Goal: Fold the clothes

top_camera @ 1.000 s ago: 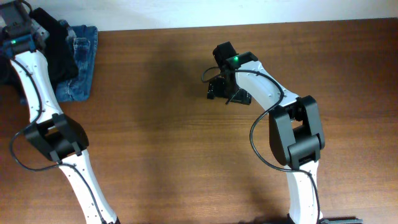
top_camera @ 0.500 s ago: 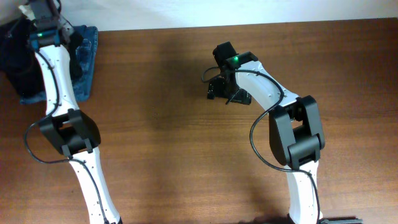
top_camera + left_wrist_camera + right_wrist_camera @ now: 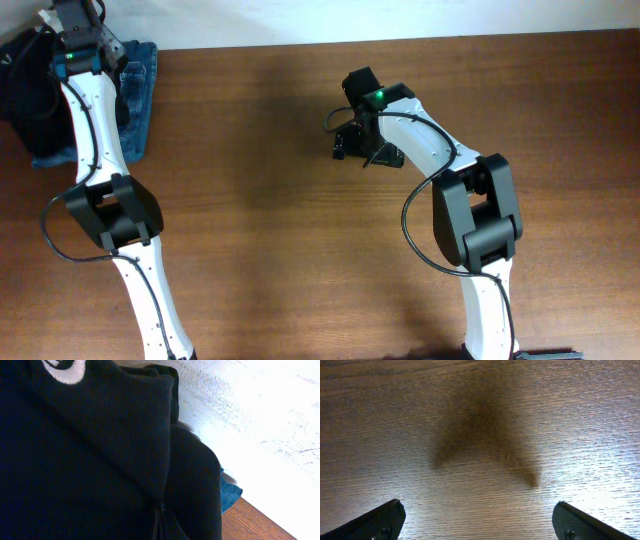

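Left gripper closed, apparently pinching shirt; jeans just beside. Right gripper spread wide, table beneath.

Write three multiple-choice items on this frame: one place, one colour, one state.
1. Where do the blue jeans lie?
A. mid-table
B. at the far-left corner of the table
C. under the right arm

2. What colour is the cloth that fills the left wrist view?
A. red
B. yellow
C. very dark, near black

3. How is the right gripper?
A. open over bare table
B. shut on cloth
C. shut on the jeans

Answers:
1 B: the overhead view shows the denim at the far-left edge.
2 C: blackish fabric covers most of that view.
3 A: its fingertips stand wide apart with only table between them.
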Controlling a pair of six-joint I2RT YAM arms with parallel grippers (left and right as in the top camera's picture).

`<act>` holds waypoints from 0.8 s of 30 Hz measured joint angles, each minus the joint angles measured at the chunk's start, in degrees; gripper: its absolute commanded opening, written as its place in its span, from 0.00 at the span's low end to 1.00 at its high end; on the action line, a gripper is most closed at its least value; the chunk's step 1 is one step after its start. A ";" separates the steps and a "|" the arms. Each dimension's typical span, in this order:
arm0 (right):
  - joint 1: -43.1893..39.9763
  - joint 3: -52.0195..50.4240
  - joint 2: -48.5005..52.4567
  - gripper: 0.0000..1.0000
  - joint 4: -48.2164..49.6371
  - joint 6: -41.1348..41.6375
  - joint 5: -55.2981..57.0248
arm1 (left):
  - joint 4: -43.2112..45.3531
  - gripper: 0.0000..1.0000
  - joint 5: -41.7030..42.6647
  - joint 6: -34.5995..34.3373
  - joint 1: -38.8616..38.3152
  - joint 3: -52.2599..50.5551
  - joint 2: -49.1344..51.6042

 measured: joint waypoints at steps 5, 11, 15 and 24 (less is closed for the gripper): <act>0.00 0.00 0.00 0.99 0.00 0.00 0.00 | -0.83 0.11 0.20 0.02 0.00 -0.02 -1.38; 0.00 0.00 0.00 0.99 0.22 0.00 -0.02 | -2.10 0.62 0.59 0.22 -0.74 -0.74 -8.76; 0.00 0.00 0.00 0.99 0.31 0.02 0.00 | -3.85 0.73 0.61 0.11 -2.32 -0.76 -17.68; 0.00 -0.04 0.00 0.99 -0.44 0.04 -0.24 | -15.13 0.99 1.01 0.20 -4.44 0.13 -33.07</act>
